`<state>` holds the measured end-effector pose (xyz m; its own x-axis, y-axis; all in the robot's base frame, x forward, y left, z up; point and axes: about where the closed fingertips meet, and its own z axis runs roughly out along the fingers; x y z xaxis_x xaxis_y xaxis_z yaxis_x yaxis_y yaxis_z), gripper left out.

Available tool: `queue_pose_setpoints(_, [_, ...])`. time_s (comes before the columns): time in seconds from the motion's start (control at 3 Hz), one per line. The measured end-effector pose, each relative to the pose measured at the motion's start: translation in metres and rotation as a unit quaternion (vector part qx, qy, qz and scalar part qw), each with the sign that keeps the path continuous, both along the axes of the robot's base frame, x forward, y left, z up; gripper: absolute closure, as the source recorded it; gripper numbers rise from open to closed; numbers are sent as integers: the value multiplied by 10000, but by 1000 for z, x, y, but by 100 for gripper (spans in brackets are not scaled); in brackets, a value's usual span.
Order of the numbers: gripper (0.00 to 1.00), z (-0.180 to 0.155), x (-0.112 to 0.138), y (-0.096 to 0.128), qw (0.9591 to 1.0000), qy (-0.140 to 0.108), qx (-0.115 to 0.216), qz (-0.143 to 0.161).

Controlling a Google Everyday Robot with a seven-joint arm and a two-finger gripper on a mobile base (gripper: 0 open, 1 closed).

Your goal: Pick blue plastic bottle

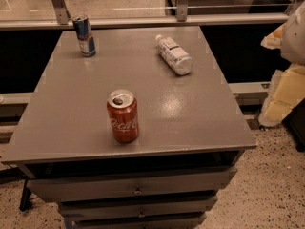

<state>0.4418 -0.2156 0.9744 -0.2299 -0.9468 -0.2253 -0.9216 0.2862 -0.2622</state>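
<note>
The blue plastic bottle (174,55), clear with a white cap and a white label with blue print, lies on its side at the back right of the grey table top (190,113), cap pointing to the back left. My gripper (282,92) shows as cream and white parts at the right edge of the camera view, beyond the table's right side and lower than the bottle in the picture. It is well apart from the bottle and touches nothing on the table.
A red cola can (123,116) stands upright at the front middle of the table. A slim blue-and-silver can (84,35) stands at the back left. Drawers (138,187) sit under the top. A metal rail (143,20) runs behind the table.
</note>
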Motion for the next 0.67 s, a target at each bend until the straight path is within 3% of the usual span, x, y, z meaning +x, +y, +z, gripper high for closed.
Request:
queue_pose_setpoints(0.33, [0, -19, 26, 2, 9995, -247, 61, -207])
queue_pose_setpoints(0.67, [0, -27, 85, 5, 9949, -769, 343, -562])
